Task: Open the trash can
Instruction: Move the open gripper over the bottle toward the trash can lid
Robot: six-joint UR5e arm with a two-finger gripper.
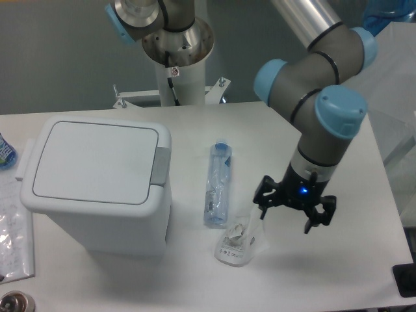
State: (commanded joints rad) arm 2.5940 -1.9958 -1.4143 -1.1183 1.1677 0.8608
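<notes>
The trash can point(97, 182) is a large white boxy bin on the left half of the table, its flat lid down and a grey push-button tab point(161, 165) on its right rim. My gripper point(291, 214) hangs open and empty above the table at the right, well to the right of the bin. Its left fingers point(262, 207) are high above the small clear bag point(240, 235).
A slim clear bottle with a blue cap point(217, 184) lies between the bin and the gripper. A clear packet point(13, 224) lies at the left table edge, with a blue-labelled item point(5, 153) behind it. The arm's white pedestal point(175, 62) stands behind the table.
</notes>
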